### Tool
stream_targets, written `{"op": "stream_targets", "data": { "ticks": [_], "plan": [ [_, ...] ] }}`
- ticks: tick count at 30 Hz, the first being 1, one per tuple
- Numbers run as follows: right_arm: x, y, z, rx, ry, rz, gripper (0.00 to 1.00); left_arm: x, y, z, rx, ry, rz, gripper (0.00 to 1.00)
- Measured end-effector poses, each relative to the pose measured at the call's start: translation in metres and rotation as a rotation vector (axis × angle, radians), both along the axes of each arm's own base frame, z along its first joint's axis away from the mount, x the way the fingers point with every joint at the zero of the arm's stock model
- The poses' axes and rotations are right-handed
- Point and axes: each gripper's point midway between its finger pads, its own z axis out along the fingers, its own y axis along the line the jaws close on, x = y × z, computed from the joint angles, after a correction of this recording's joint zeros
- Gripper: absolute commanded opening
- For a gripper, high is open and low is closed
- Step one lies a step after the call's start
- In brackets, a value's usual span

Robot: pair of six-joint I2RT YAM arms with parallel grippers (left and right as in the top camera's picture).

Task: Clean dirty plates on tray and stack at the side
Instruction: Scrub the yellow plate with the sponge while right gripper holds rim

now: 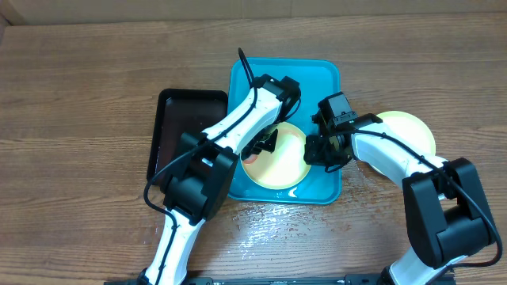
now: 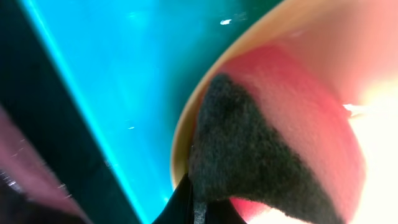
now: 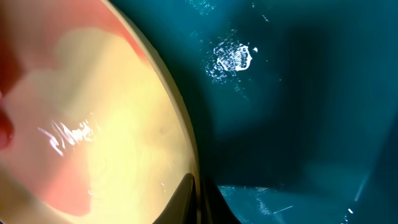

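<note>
Right now the tray (image 1: pixel 325 79) holds one yellow-green plate (image 1: pixel 281 172), lying flat towards the near end. The far half of the tray is bare blue and shiny with water. A second plate (image 1: pixel 408 131) sits off the tray, out on the table (image 1: pixel 79 95) to the right, behind the right arm. A black tray (image 1: pixel 178 119) lies just beside the blue one on its left, and I can't make out anything in it. There is a wet patch (image 1: pixel 269 218) on the wood in front of the blue tray.

The left gripper (image 1: pixel 265 144) comes in over the plate's left side with its fingers pinched together on a sponge (image 2: pixel 261 155). The sponge has a dark scouring face and a pinkish-red body, and it is pressed down inside the plate close to the rim.

The right gripper (image 1: pixel 323 150) is at the plate's opposite, right-hand edge. In the right wrist view the plate's rim runs straight into its closed fingertips (image 3: pixel 186 199), so it looks clamped on that edge, with the tray floor just beyond.

So the plate lies between the two grippers, touched on both sides.
</note>
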Motion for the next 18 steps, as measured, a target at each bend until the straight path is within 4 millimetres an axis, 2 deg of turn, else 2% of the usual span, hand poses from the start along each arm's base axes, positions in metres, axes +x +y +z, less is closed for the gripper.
{"op": "stream_targets", "data": {
  "ticks": [5,7,9,11,13,15,18],
  "plan": [
    [0.000,-0.005,-0.001,-0.016,0.002,-0.009,0.04,-0.001,-0.033,-0.007,-0.222,0.059,0.038,0.04],
    [0.001,-0.007,-0.001,-0.019,0.001,-0.015,0.04,0.001,-0.053,-0.008,-0.352,0.076,0.057,0.04],
    [0.001,-0.008,-0.001,-0.020,0.002,-0.017,0.04,0.004,-0.084,-0.005,-0.508,0.089,0.058,0.04],
    [0.002,-0.008,-0.001,-0.019,0.001,-0.017,0.04,-0.001,-0.107,-0.001,-0.606,0.115,0.045,0.04],
    [0.002,-0.008,-0.001,-0.019,0.001,-0.017,0.04,-0.015,-0.126,0.004,-0.672,0.167,0.028,0.04],
    [-0.001,-0.010,-0.001,-0.023,0.012,-0.021,0.04,-0.031,-0.135,0.007,-0.683,0.215,0.018,0.04],
    [0.000,-0.011,-0.001,-0.023,0.009,-0.023,0.04,-0.045,-0.133,0.007,-0.676,0.277,0.034,0.04]
  ]
}}
